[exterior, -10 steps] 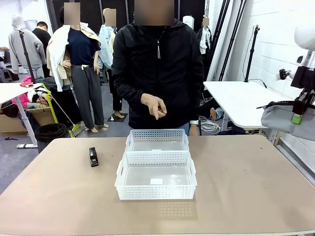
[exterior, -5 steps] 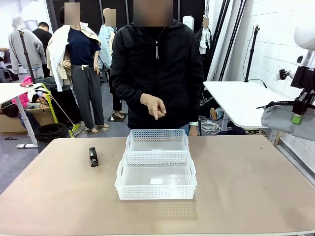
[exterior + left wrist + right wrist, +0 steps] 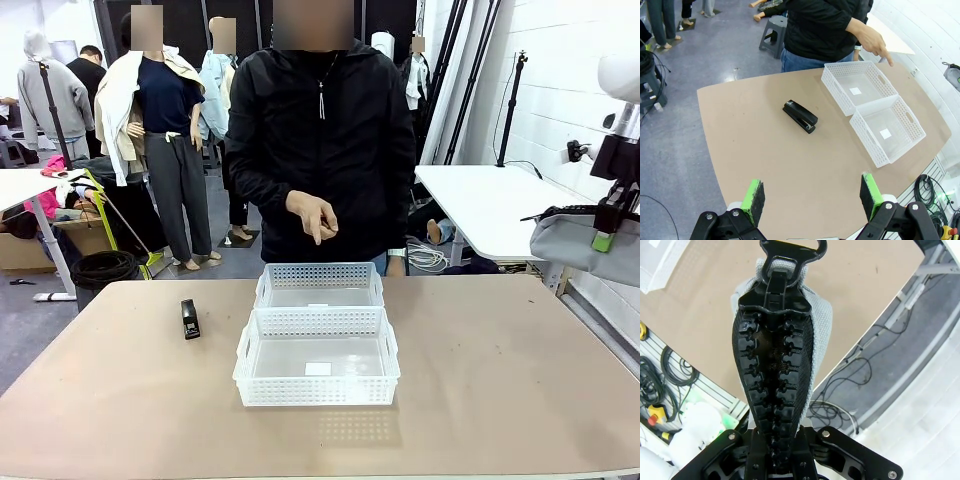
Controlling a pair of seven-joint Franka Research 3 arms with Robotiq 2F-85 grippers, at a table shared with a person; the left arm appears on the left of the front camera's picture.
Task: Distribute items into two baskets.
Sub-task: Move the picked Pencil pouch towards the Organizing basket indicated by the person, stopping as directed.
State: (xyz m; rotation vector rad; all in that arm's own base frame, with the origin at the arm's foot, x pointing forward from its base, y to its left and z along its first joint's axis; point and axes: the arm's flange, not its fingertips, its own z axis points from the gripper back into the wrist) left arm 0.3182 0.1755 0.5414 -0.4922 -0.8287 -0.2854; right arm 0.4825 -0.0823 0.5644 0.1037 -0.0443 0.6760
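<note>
place: robotics lab | cues: tripod stands [image 3: 511, 105] — coiled cables [image 3: 105, 268] — worktables [image 3: 490, 195]

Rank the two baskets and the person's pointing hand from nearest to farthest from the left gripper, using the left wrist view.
1. Basket on the robot's side, lower right.
2. Basket on the person's side, right behind it.
3. Person's hand, past both baskets, at the far edge.

Bright, even light came from overhead, leaving the table [image 3: 500, 380] with only soft shadows, the clearest a faint dotted patch in front of the nearer basket [image 3: 317, 388]. The front view was sharp from near to far. Both wrist views bowed straight edges toward their corners, and the black band [image 3: 772, 370], close to the right wrist lens, was crisp, with a dull sheen on its ribs.
</note>
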